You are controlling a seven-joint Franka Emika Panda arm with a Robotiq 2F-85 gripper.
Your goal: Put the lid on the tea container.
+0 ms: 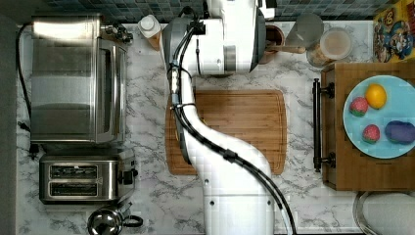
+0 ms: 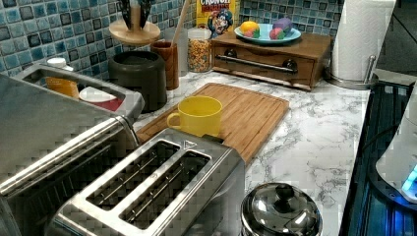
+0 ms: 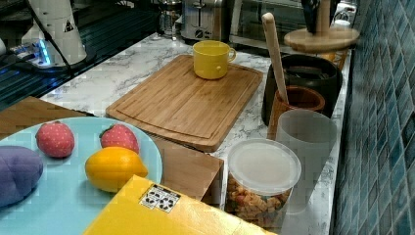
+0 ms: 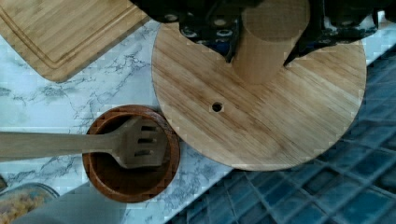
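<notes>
The gripper (image 4: 264,44) is clenched on the thick round knob of the lid (image 4: 261,107), a flat disc of pale grained wood with a small hole in it. The lid hangs level in the air just above the tea container (image 2: 139,78), a wide, round, dark tin standing by the tiled wall. Beside the tin stands a brown wooden cup (image 4: 131,154) holding a slotted wooden spatula (image 4: 93,144).

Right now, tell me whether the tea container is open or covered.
Open. The wooden lid hangs in the gripper above the tea container, not touching its rim.
</notes>
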